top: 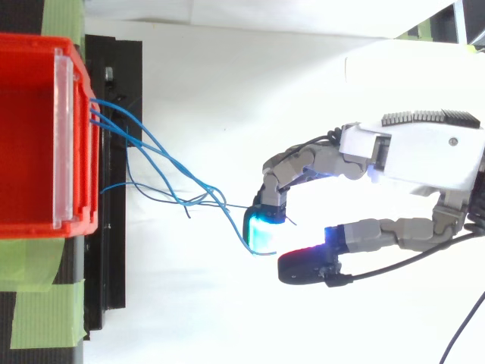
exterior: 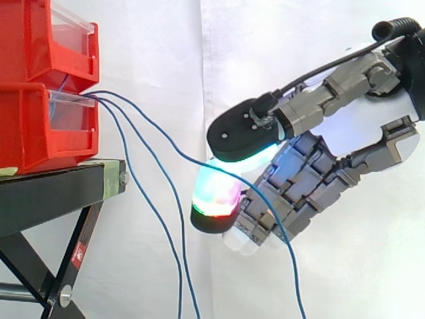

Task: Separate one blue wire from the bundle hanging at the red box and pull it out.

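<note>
**Q:** Where is the wire, and how is it held?

**A:** A blue wire [exterior: 166,141] is drawn sideways from the front of the lower red box [exterior: 40,126], which is set on a black stand [exterior: 53,193] at the left. The wire is caught by the hand [exterior: 312,176], which is half open around it with curled fingers. It is passed between a dark thumb pad [exterior: 242,136] above and a glowing fingertip [exterior: 216,193] below, and its loose end is left hanging past the fingers. Whether it is pinched cannot be told.

**Q:** How much of the task is done?

**A:** The separating is judged done. Two other blue wires [exterior: 176,219] are left hanging straight down near the stand, apart from the held one only lower down. Seen from above, the wires are crossed over one another between box and hand. The pulling out is judged not yet finished, because the held wire is attached at the box.
</note>
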Controlling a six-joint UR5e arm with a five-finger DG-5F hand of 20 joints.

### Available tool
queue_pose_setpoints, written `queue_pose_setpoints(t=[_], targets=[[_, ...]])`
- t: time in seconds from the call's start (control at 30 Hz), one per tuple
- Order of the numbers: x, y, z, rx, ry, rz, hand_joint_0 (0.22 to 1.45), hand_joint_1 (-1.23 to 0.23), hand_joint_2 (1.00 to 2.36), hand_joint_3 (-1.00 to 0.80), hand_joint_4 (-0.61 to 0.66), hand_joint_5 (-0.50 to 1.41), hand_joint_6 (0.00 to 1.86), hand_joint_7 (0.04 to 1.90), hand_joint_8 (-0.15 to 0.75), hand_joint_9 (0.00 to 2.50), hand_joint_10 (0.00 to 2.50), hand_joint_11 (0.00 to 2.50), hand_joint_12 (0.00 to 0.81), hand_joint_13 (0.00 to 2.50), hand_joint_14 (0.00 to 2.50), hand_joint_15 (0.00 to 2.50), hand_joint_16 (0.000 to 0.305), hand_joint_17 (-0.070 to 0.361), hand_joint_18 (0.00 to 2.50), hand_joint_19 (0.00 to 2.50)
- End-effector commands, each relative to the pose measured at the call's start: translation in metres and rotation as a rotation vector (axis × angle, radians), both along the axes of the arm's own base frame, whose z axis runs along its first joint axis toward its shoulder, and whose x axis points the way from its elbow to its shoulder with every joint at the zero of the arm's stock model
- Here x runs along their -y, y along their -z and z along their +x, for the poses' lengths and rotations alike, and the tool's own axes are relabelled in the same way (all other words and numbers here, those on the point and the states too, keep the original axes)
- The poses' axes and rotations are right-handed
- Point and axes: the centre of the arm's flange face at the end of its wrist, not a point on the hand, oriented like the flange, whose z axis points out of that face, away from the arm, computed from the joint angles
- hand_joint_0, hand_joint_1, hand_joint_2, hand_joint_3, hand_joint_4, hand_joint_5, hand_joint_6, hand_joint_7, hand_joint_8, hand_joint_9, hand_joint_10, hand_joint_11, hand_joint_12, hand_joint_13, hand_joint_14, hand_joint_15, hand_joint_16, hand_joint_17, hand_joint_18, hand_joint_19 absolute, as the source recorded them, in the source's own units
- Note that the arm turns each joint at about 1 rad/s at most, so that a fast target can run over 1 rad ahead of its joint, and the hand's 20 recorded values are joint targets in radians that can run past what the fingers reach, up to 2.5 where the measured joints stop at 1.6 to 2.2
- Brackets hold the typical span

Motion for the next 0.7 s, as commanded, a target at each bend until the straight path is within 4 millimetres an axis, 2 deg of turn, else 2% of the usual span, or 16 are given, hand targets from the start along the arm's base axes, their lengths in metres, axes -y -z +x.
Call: queue_pose_setpoints(t=[0.0, 0.67], targets=[[-0.001, -0.001, 0.004, 0.026, -0.007, 0.004, 0.46, -0.70, 1.70, -0.15, -0.20, -0.12, 0.91, 1.00, 0.327, 0.49, 0.01, 0.47, 0.456, 0.26, 0.01, 0.40, 0.068, 0.153, 0.18, 0.17], [-0.006, -0.008, 0.020, 0.162, -0.002, 0.037, 0.46, -0.70, 1.70, -0.15, -0.20, -0.12, 0.91, 1.00, 0.326, 0.50, 0.01, 0.49, 0.456, 0.26, 0.01, 0.40, 0.068, 0.152, 0.19, 0.17]])
